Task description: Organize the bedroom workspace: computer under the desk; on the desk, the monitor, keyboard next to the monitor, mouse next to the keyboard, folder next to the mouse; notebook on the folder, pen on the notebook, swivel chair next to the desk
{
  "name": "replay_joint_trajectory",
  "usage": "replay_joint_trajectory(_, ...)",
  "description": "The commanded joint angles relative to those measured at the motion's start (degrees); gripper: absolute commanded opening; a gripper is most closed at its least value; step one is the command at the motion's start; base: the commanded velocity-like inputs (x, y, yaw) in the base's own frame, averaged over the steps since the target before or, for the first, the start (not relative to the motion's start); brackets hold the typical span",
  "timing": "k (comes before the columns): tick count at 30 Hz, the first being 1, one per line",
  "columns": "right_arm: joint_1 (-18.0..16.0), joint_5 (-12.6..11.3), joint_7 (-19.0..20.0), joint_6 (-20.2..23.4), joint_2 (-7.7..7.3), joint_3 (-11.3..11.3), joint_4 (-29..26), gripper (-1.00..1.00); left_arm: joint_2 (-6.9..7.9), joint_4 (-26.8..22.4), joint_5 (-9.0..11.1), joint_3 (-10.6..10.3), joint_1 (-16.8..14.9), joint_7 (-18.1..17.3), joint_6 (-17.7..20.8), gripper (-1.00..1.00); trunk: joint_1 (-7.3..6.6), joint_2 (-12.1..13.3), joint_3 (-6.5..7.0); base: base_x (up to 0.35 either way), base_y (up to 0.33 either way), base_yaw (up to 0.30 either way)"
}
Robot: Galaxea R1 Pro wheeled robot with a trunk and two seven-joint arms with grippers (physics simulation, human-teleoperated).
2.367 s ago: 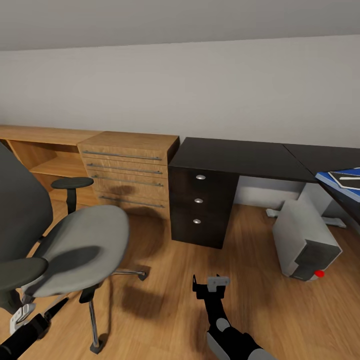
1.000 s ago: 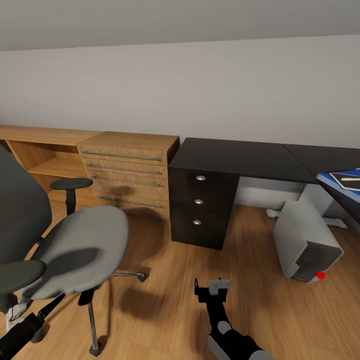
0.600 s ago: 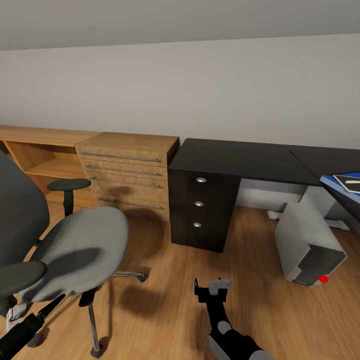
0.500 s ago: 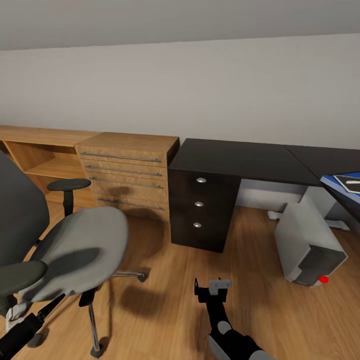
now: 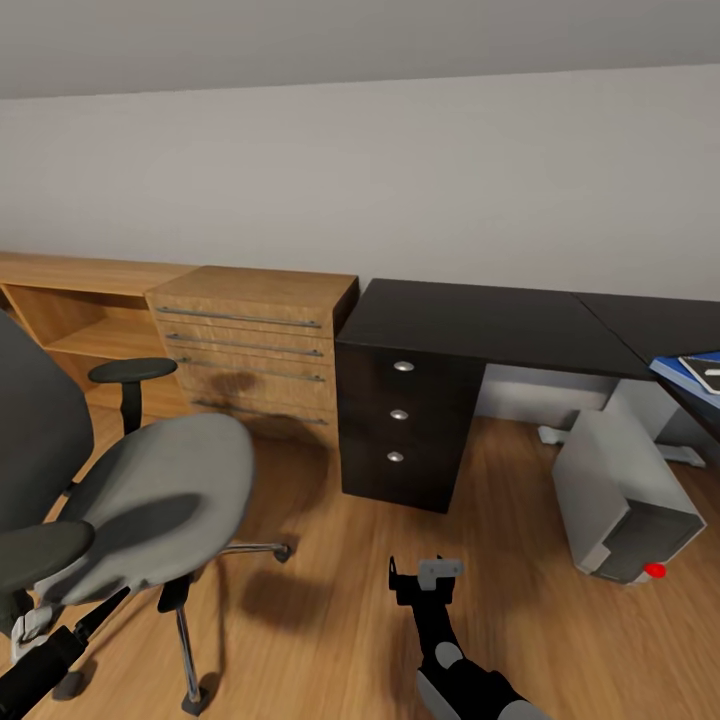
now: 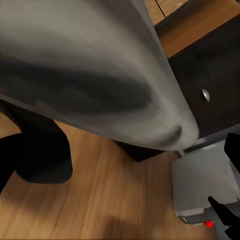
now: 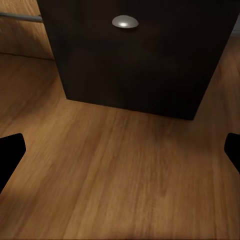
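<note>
Rolling the swivel chair (image 5: 150,500) toward the desk (image 5: 480,320) looks like the step in hand, since the chair stands on the wooden floor (image 5: 330,600) well apart from the desk, in front of the light wooden chest (image 5: 255,335). The left gripper (image 5: 30,630) sits beside the edge of the chair's seat; whether its fingers are apart or closed on any part of the chair cannot be told. The right gripper (image 5: 425,578) hangs over bare floor facing the desk's drawers (image 7: 135,55), its fingers spread wide and empty. The computer (image 5: 620,495) already sits on the floor under the desk, and the blue folder (image 5: 690,368) rests on the desk's right wing with a dark notebook (image 5: 705,366) on it. To do this well, I would push low and steadily so the castors roll rather than tip the chair, and steer clear of the computer.
</note>
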Motion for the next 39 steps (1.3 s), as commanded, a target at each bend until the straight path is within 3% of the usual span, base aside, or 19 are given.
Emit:
replay_joint_trajectory(1, -0.06, -0.33, -0.40, -0.17, -0.02, 0.49, 0.03, 1.00, 0.00, 0.00, 0.37, 0.07, -0.04, -0.18, 0.59, 1.00, 0.00, -0.02, -0.05, 0.094, 0.000, 0.000)
replay_joint_trajectory(11, -0.06, -0.33, -0.41, -0.26, -0.02, 0.56, 0.02, 1.00, 0.00, -0.01, 0.29, 3.12, -0.04, -0.21, 0.50, 1.00, 0.00, -0.02, -0.05, 0.104, 0.000, 0.000)
replay_joint_trajectory(39, -0.06, -0.33, -0.40, -0.26, -0.02, 0.57, 0.02, 1.00, -0.01, 0.16, 0.04, 3.24, -0.04, -0.12, 0.59, 1.00, 0.00, -0.02, -0.05, 0.081, 0.000, 0.000)
